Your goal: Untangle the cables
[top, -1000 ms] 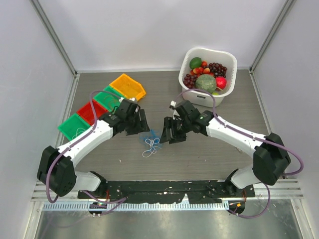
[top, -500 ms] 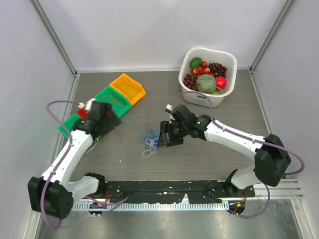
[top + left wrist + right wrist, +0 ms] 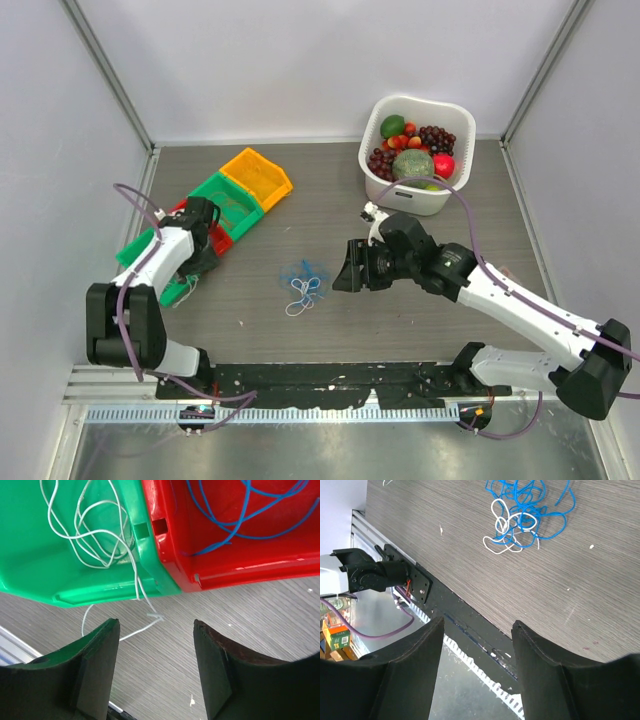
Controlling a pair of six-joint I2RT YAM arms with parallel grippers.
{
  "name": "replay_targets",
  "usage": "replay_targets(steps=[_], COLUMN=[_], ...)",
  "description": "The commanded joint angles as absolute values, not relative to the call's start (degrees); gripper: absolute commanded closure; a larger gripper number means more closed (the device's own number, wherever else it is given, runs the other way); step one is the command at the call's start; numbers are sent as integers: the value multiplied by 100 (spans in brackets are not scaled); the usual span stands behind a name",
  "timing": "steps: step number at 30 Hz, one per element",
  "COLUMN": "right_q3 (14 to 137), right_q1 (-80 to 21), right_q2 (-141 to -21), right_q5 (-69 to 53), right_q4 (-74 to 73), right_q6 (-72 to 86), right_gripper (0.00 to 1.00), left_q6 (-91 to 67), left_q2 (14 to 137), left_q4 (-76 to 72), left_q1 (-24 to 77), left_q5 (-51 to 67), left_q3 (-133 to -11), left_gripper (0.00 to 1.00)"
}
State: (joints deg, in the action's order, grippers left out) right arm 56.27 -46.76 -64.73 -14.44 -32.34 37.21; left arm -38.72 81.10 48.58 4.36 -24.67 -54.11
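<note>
Grey wood-grain table [image 3: 400, 325] carries a small blue-and-white bunch of cables [image 3: 303, 283] near its middle, touched by neither arm. A second ago both grippers flanked that bunch closely. Since then the left gripper [image 3: 156, 625] has swung out to the bins at the left edge, where it hangs with jaws apart and empty just off the green bin [image 3: 90, 597] and red bin [image 3: 240, 572]. A white cable [image 3: 95, 532] lies in the green bin, one strand trailing over the rim onto the table. A blue cable [image 3: 235, 525] lies in the red one. The right gripper [image 3: 477, 622] has risen a little, jaws apart, holding nothing.
</note>
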Motion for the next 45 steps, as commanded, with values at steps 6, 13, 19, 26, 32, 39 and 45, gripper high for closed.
replay_targets(steps=[6,13,19,26,32,39,45], right_q3=[5484,5423,5256,4808,4553,4368,4201], right_q1=[-4685,-4676,-4676,-4676,-4684,-4684,-4684], right_q2=[-6161,-5906,-5608,-4984,-4658,-4588,-4693], right_q5=[-1064,-800,-659,-440,-387,-255,-62], right_q4=[-3190,-3261,-3252,-3226,-3164,-2883,-2610], right_q6=[3814,3920,4034,4210,4447,4658,4579], right_gripper=[38,38,38,38,38,39,39], left_q6=[-3577,-3516,-3638,-3507,-3630,-3428,-3401], left_q2=[8806,8421,7823,8287,9069,9693,10318], left_q4=[4694,4755,4781,4037,2866,2522,3224], left_q1=[422,422,168,-974,-1801,-1942,-2136], left_q5=[-2847,-3164,-3550,-3438,-2629,-1934,-1380], left_q3=[-5669,-5809,-6038,-6442,-6582,-6741,-7004], left_gripper=[52,97,100,100,100,100,100])
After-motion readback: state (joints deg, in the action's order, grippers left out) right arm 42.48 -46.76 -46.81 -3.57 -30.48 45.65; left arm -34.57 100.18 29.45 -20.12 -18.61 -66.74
